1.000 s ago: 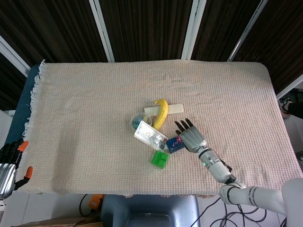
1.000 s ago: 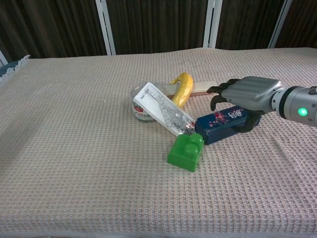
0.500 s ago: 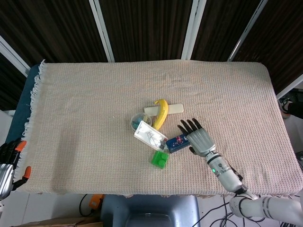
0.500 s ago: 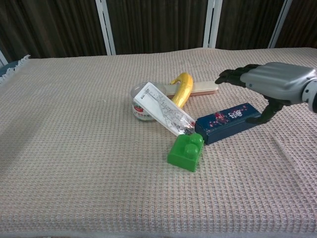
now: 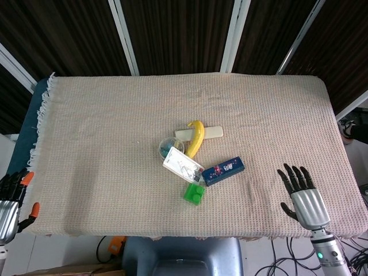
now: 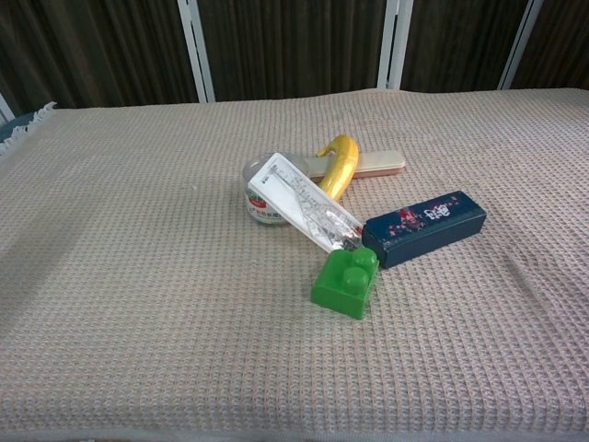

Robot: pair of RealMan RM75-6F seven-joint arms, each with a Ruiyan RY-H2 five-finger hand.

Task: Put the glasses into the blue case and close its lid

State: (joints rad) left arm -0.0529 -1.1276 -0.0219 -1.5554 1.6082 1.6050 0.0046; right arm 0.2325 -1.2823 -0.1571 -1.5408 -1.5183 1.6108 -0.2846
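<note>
- My right hand [image 5: 303,195] hangs over the near right edge of the table [image 5: 103,121], fingers spread and nothing in it — it shows only from the head view.
- My left hand [image 5: 10,201] sits off the near left corner, beside the cloth's fringe; it is cut by the frame edge, but I can see that its fingers are open.
- The blue case [image 6: 424,228] lies flat on the cloth with its lid shut, flower print on top, well apart from my right hand.
- The case's left end touches a clear flat box [image 6: 305,212], which lies slanted with its upper end leaning on a small round tub [image 6: 260,202].
- A green toy brick [image 6: 345,281] stands just in front of the clear box's lower end, close to the case's near corner.
- A banana [image 6: 338,163] lies behind the clear box, across a pale flat bar [image 6: 379,165].
- I cannot make out the glasses anywhere — whether they are inside the case is hidden.
</note>
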